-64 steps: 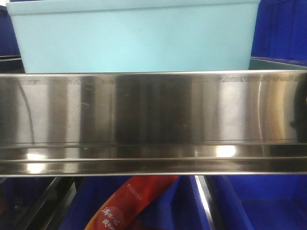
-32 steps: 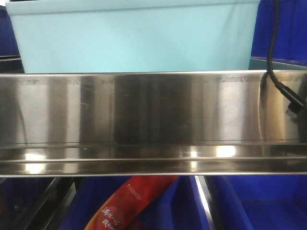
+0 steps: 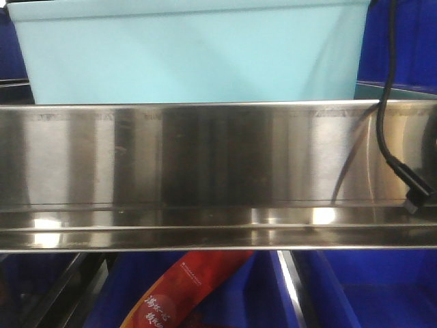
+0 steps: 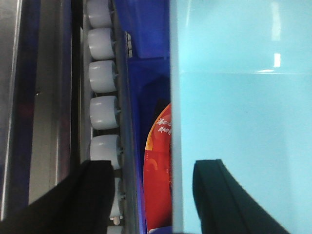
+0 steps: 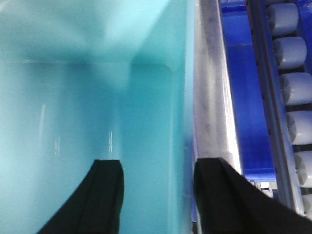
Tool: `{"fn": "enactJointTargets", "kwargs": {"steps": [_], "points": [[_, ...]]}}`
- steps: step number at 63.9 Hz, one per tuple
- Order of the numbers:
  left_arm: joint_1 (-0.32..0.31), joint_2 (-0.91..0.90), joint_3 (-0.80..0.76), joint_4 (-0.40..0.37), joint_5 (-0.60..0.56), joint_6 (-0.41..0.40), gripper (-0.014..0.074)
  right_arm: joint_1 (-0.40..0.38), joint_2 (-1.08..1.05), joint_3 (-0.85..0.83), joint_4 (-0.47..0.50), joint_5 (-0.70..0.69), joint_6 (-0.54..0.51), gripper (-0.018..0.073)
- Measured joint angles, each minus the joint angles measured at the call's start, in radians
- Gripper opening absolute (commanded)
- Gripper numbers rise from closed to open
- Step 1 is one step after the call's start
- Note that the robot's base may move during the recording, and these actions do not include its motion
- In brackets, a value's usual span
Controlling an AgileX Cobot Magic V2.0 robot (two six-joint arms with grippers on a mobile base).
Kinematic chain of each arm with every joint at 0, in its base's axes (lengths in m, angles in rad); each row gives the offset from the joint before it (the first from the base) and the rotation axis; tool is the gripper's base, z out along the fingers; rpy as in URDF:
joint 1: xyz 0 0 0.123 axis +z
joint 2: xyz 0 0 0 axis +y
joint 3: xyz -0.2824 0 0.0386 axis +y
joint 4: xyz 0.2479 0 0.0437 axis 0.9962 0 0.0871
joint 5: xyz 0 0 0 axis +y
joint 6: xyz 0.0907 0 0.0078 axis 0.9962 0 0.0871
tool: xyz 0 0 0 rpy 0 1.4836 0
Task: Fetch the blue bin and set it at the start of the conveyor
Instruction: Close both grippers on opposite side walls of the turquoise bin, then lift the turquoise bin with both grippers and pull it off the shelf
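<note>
Behind stainless-steel shelf rail (image 3: pixel 205 157), on shelf: find blue bin (image 3: pixel 191 55) upright, dark blue crates (image 3: pixel 399 41) beside and below it, red packet (image 3: pixel 184 287) under the rail, black cable (image 3: pixel 386 102) hanging across rail at right. At one bin wall, see left gripper (image 4: pixel 156 195) spread apart and grasping nothing, one finger (image 4: pixel 83 200) outside over white rollers (image 4: pixel 102 112), the other over the tub's inside. At opposite wall, see right gripper (image 5: pixel 158 195) likewise released, one finger (image 5: pixel 97 200) inside the bin, the other outside past the rim.
</note>
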Motion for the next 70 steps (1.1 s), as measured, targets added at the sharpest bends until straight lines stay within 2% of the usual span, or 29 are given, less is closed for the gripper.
{"fn": "enactJointTargets", "kwargs": {"steps": [65, 70], "points": [[0.000, 0.019, -0.003, -0.011, 0.019, 0.007, 0.0284, 0.000, 0.022, 0.003, 0.007, 0.000, 0.059, 0.0235], [0.000, 0.019, -0.003, -0.011, 0.019, 0.007, 0.0259, 0.000, 0.022, 0.003, 0.007, 0.000, 0.059, 0.0232]]}}
